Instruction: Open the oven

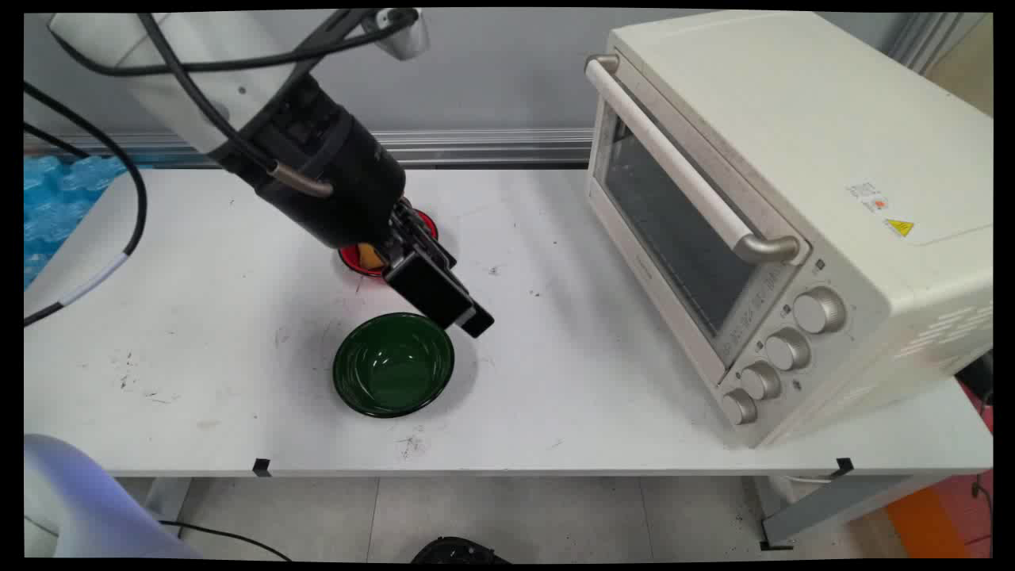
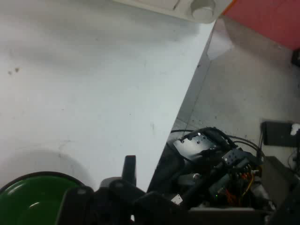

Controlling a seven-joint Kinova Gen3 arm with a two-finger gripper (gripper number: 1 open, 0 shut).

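Note:
My black gripper (image 1: 473, 320) hangs tilted just over the far right rim of a dark green bowl (image 1: 393, 365), its fingers shut with nothing between them. The green bowl looks empty and stands near the table's front middle. In the hand view the green bowl (image 2: 33, 199) shows at the bottom left, beside the gripper (image 2: 130, 165). Behind the hand, a red bowl (image 1: 351, 258) is mostly hidden by the wrist; something orange (image 1: 367, 254) lies in it.
A large cream toaster oven (image 1: 793, 198) with its door closed fills the table's right side; one knob (image 2: 202, 9) shows in the hand view. Blue foam (image 1: 55, 198) lies off the table's left. The table's front edge (image 2: 178, 117) is close, with electronics (image 2: 220, 173) on the floor below.

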